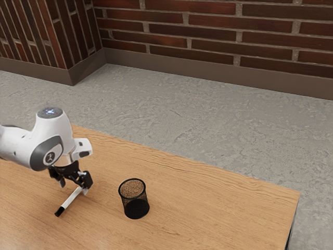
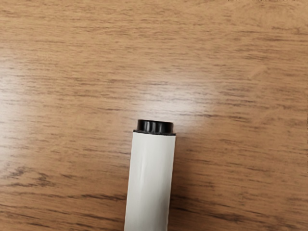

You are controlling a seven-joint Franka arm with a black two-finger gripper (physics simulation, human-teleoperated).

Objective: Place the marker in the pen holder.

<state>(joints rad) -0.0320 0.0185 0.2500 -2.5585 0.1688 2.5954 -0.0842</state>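
In the exterior view we see soft, even light over the wooden tabletop (image 1: pixel 229 205) and a dimmer brick wall (image 1: pixel 208 36); in the wrist view, pale glare past the marker (image 2: pixel 150 183).

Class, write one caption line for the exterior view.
Robot gripper at a white marker, an empty black pen holder standing nearby on the wooden table.

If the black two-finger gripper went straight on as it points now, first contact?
Likely the white, black-ended cylindrical marker, at or just under the downward-pointing gripper; beyond it, the brown wooden tabletop. Depth between them is unclear.
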